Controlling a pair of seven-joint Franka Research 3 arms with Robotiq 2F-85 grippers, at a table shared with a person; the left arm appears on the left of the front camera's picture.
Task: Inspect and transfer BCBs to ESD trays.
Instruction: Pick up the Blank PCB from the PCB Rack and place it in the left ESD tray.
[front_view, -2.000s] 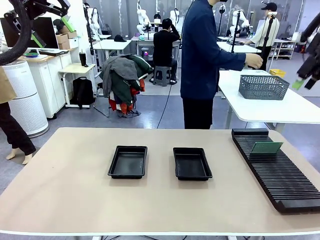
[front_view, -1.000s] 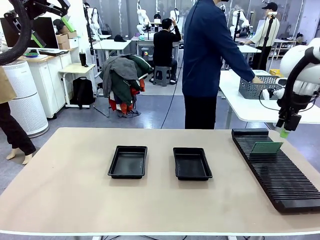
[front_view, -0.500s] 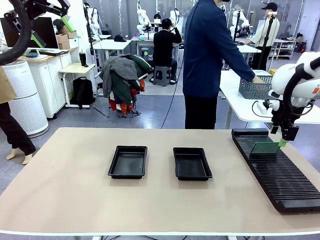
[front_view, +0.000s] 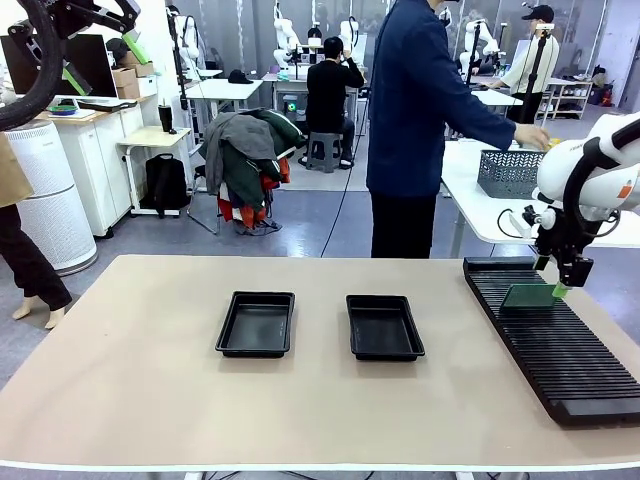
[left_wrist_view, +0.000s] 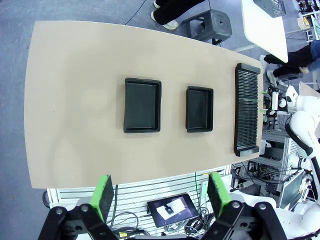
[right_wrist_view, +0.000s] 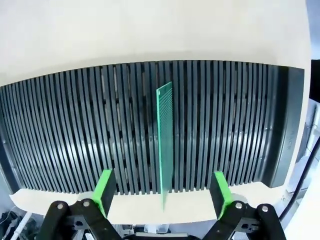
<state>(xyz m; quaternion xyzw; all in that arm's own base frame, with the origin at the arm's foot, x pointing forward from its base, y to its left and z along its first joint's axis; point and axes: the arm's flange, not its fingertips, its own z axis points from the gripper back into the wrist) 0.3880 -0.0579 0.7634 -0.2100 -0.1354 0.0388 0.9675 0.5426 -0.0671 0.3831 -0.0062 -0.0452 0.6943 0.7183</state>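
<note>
We had the right tool wide open around the upright BCB in the rack; next it needed clenching, we figured.

Right hand pointing down, jaws wide apart, left hand high up, jaws apart

Black slotted rack on beige table; grey basket behind

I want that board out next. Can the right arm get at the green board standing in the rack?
Probably yes. The right gripper hangs open over the BCB, one finger each side; it stands alone in the rack, nothing between.
</note>
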